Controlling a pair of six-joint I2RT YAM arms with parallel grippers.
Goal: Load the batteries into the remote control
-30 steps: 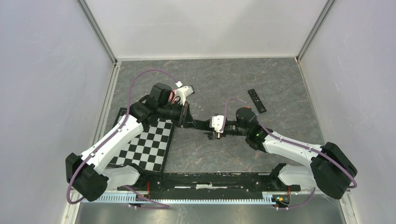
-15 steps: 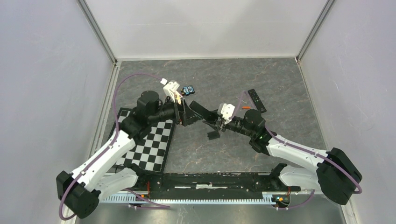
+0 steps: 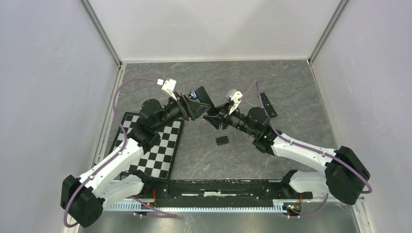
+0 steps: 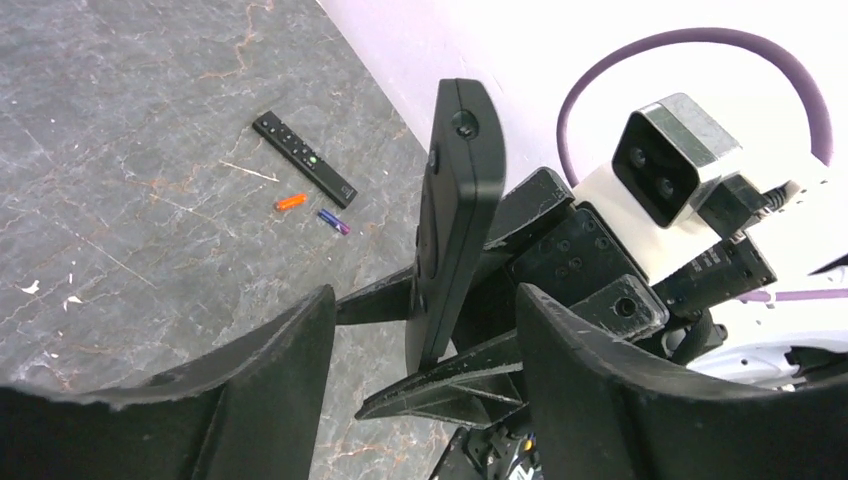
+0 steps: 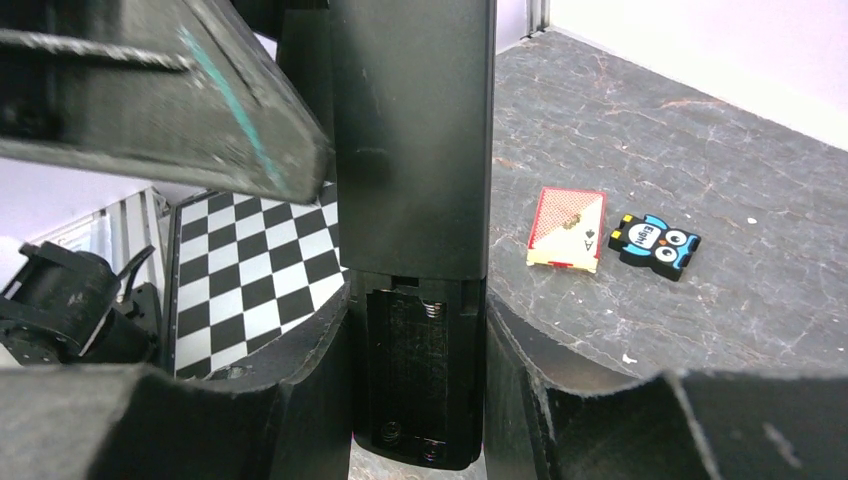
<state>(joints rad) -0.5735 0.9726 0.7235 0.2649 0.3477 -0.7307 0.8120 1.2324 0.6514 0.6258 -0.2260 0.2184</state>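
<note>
Closest to the arm bases, a checkerboard mat point(image 3: 154, 151) lies flat on the left side of the dark marbled surface point(image 3: 291, 82). A little beyond it, near the middle, a small black piece point(image 3: 222, 140) lies on its own, apart from everything else.

Above that, the two arms meet. The right gripper point(image 3: 214, 118) is clamped on the lower end of the remote control point(image 3: 204, 96), one finger on each long side, and holds it off the surface with its far end raised. The right wrist view shows its back: the battery compartment point(image 5: 420, 375) is uncovered, with spring contacts at the top end and no cells inside.

The left gripper point(image 3: 193, 108) faces it from the other side with its fingers point(image 4: 270, 360) spread wide. The remote control stands edge-on in the gap between them. A strip of surface shows either side of it, so they are not squeezing it.

Further back on the left, a red-and-white box of playing cards point(image 5: 567, 228) lies flat with a small blue-and-black owl gadget point(image 5: 655, 245) just beside it.

The batteries are out on the surface to the right: an orange battery point(image 4: 291, 201) and a purple battery point(image 4: 334, 221) lie near each other, not touching, just beside a second remote point(image 4: 305, 159) lying face up with its buttons showing.
</note>
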